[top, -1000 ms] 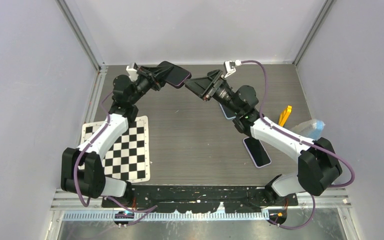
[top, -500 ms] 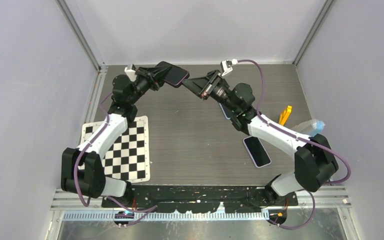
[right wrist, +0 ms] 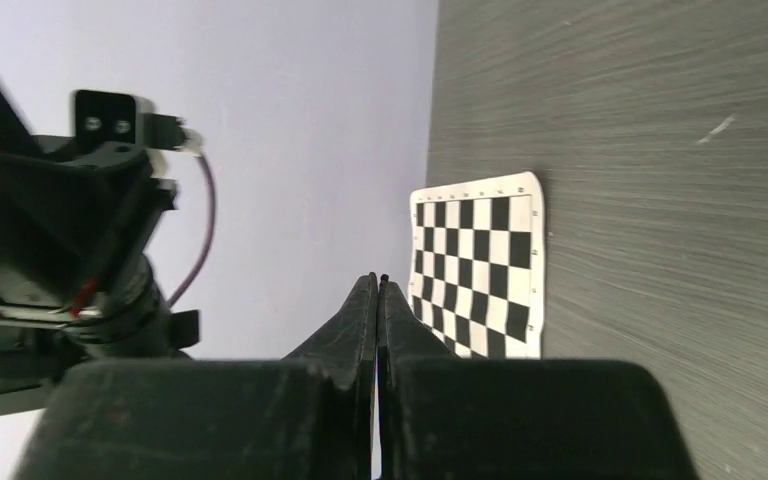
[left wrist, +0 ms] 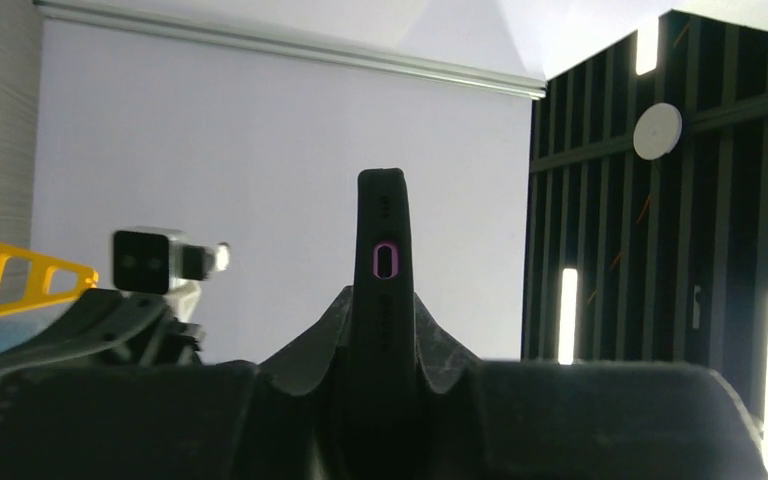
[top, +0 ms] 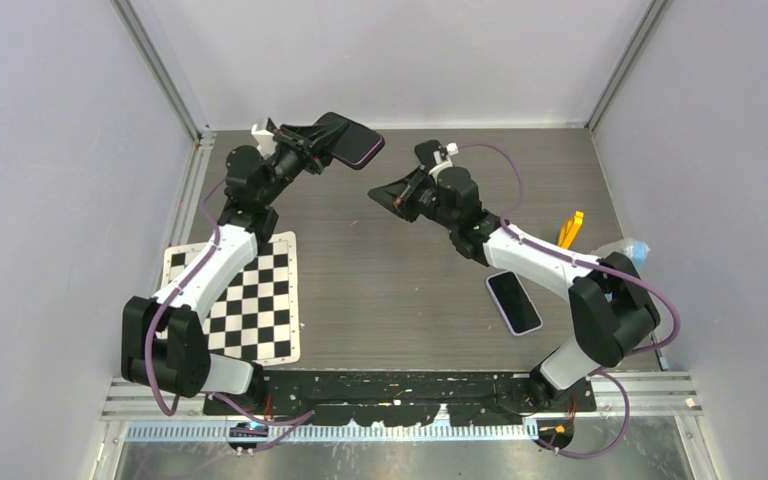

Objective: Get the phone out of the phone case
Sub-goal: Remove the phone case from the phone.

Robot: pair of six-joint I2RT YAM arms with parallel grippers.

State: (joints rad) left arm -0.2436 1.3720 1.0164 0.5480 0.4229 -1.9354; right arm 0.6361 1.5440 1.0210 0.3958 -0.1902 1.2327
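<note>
My left gripper [top: 326, 148] is raised over the far left of the table, shut on one end of a black phone case [top: 350, 139] with a purple edge. The left wrist view shows the case [left wrist: 384, 240] edge-on, upright between the fingers of that gripper [left wrist: 384, 305], with a purple-rimmed slot in its side. Whether the phone sits inside it I cannot tell. My right gripper [top: 377, 192] hangs below and to the right of the case, apart from it. In its wrist view the right gripper [right wrist: 378, 282] has its jaws pressed together with nothing between them.
A checkerboard mat [top: 250, 300] lies at the left front, also seen as the mat [right wrist: 480, 265] in the right wrist view. A dark phone-shaped slab [top: 514, 302] lies flat at the right. A yellow tool [top: 569, 230] and a clear bag [top: 625, 255] lie by the right wall.
My right gripper has shut and drawn back down and away from the case's end. My left gripper has lifted the case a little higher.
</note>
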